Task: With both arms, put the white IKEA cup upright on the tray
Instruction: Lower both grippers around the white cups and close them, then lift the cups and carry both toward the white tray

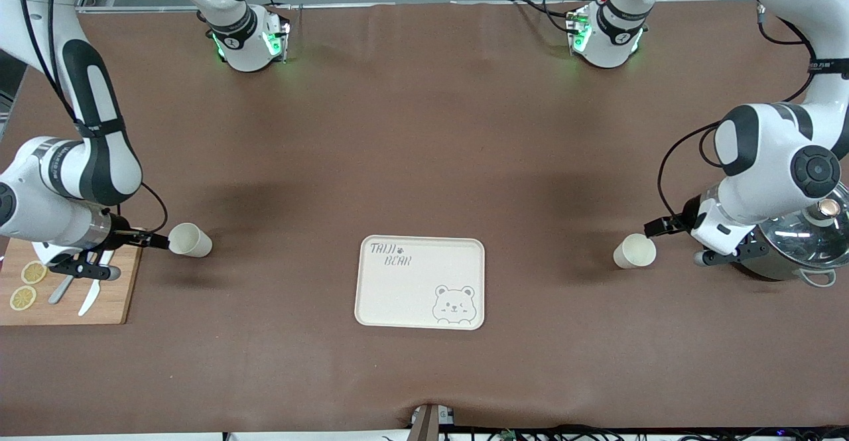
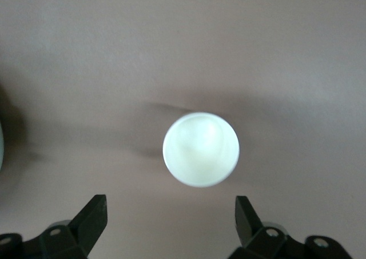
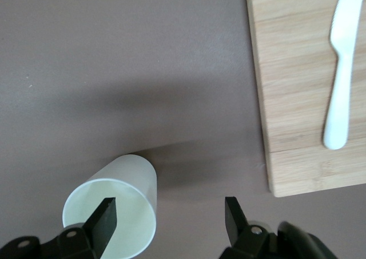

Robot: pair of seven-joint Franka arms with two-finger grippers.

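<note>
Cups (image 1: pixel 190 240) (image 1: pixel 634 251) lie just before each gripper (image 1: pixel 154 241) (image 1: pixel 656 227), fingers apart.

Pot (image 1: pixel 806 242) partly hidden, seemingly by arm

Even, fairly bright overhead light falls on the brown tabletop (image 1: pixel 424 129), leaving broad soft shadows under both arms and beside each cup. The glass lid (image 1: pixel 806 229) near the left arm's end carries small bright glints. Green indicator lights glow on the arm bases. In the left wrist view the cup (image 2: pixel 201 149) is washed out and soft-edged, with a faint shadow streak. In the right wrist view the white knife (image 3: pixel 341 64) looks slightly blurred.
</note>
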